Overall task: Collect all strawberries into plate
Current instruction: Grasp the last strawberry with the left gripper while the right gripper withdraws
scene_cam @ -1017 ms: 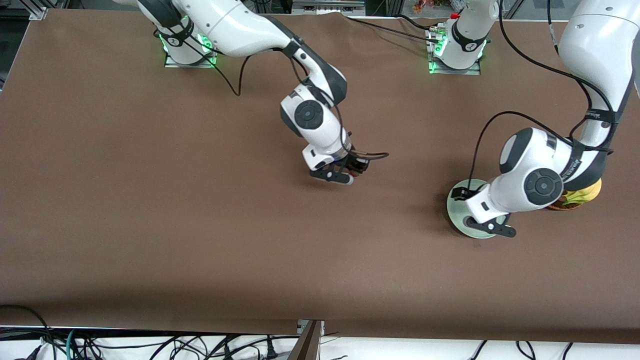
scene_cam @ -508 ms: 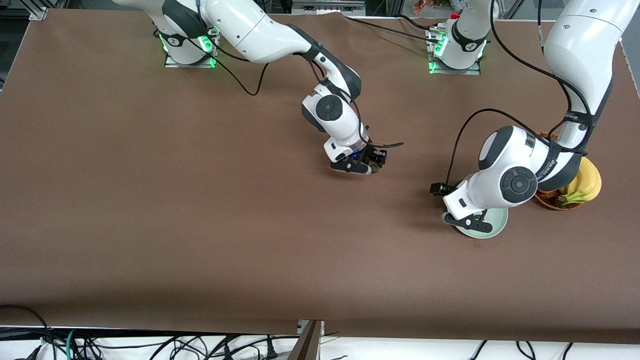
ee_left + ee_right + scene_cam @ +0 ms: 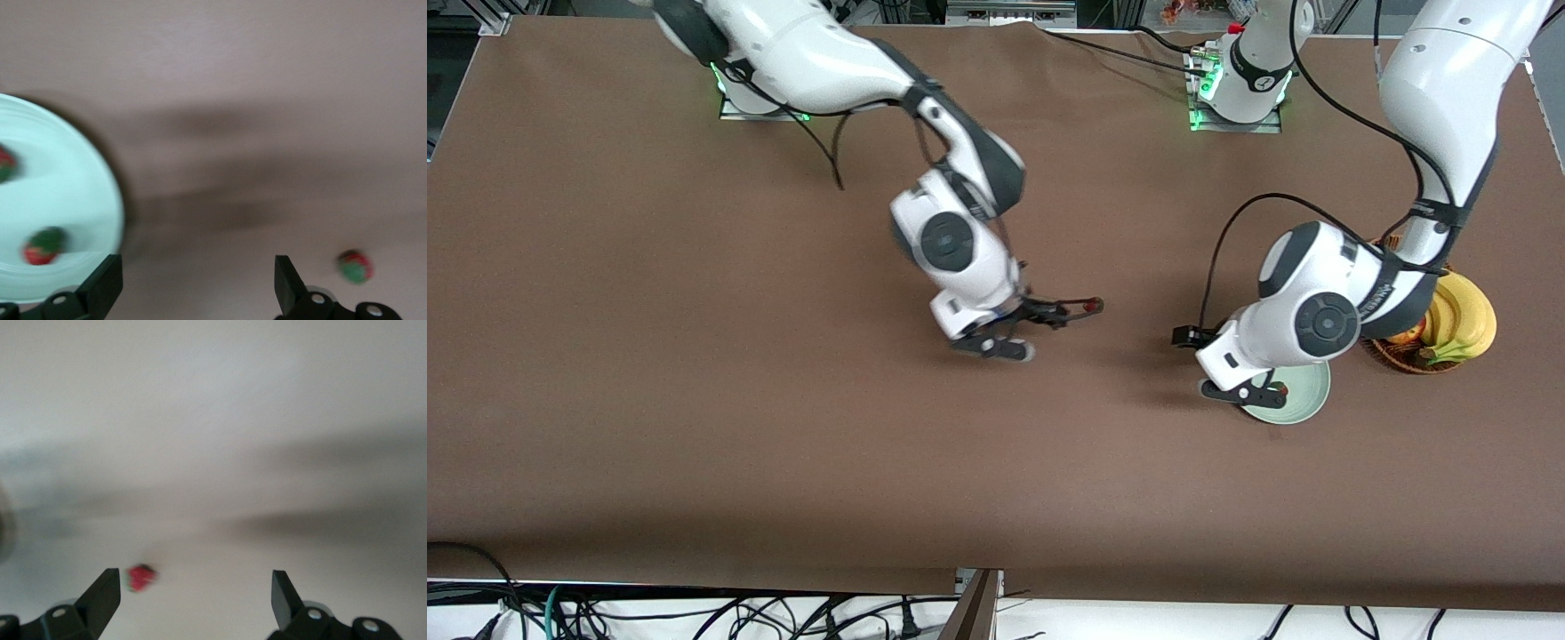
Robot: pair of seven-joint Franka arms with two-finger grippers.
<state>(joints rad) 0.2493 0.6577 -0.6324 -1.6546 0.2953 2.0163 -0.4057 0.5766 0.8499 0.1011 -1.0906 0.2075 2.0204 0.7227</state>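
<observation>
The plate (image 3: 1303, 400) is sitting nearest the front camera, toward the left arm's end, holding two strawberries (image 3: 44, 245). The left gripper (image 3: 1249, 391) is hovering over its rim, fingers spread and empty, having shifted off the plate's centre. A third strawberry (image 3: 1089, 305) is lying on the table (image 3: 694, 356) mid-way. The right gripper (image 3: 1040, 324), previously pinching it, is now standing spread wide just beside it. The fruit basket (image 3: 1436, 342) is unchanged.
</observation>
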